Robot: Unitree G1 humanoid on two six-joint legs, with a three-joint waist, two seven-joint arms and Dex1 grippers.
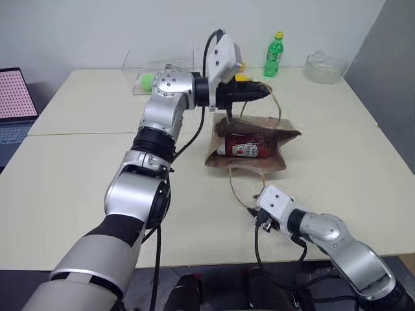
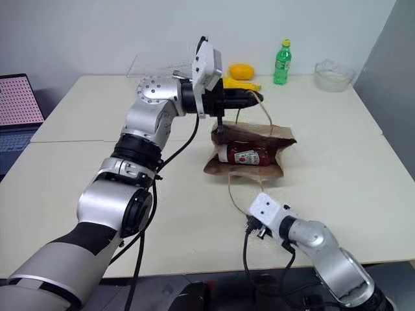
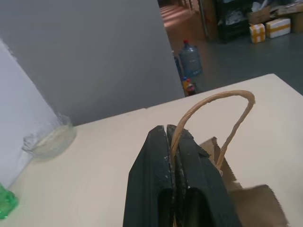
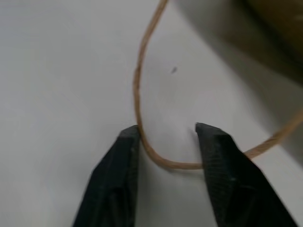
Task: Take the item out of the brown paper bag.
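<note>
The brown paper bag lies on its side in the middle of the table. Its long way runs left to right, and its open mouth faces the robot. A red ketchup bottle lies in the mouth, also left to right. The left gripper is squeezed tight on the upper cord handle and holds it above the bag. The right gripper has its fingers apart, with the lower cord handle lying between them on the table.
</note>
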